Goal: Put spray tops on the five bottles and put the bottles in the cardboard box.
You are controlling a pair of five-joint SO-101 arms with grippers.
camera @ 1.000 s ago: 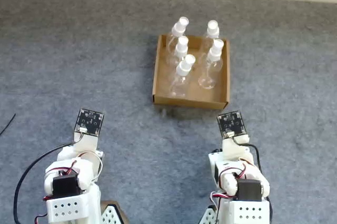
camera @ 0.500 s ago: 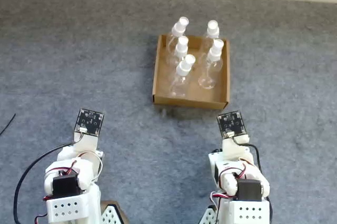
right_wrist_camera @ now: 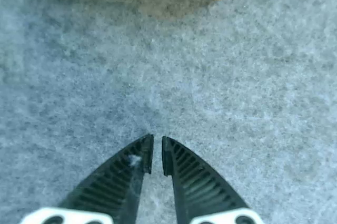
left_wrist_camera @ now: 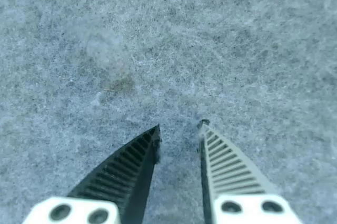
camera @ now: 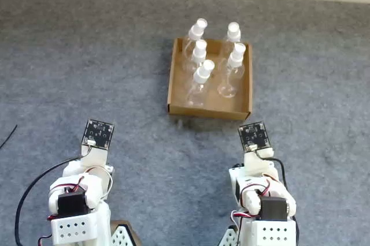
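Where the grey felt-covered table (camera: 87, 55) ran toward its far edge, the cardboard box (camera: 208, 111) sat open-topped and square to the arms. It held all five bottles. They were clear, stood upright, and each carried a white spray top. Two were against the far wall: the far-left bottle (camera: 198, 29) in one corner and the far-right bottle (camera: 233, 31) in the other. Just in front of them stood the middle-left bottle (camera: 200, 51) and the middle-right bottle (camera: 236, 55). The nearest bottle (camera: 203, 73) stood closest to the front wall, on the left half of the box. The bottles were packed close together, and whether their sides touched could not be told. The near strip of the box floor showed bare cardboard.

Both arms were folded back at the near edge of the table, well apart from the box and from each other. The left arm (camera: 87, 191) pointed its wrist down at plain felt. There the left gripper (left_wrist_camera: 180, 126) hung just above the surface with a plain gap between its two toothed fingers and nothing in it. The right arm (camera: 261, 191) sat nearer the front right corner of the box, which showed in its wrist view. The right gripper (right_wrist_camera: 157, 140) hung over the felt with its fingers drawn almost together, only a thin slit between the tips, and empty.
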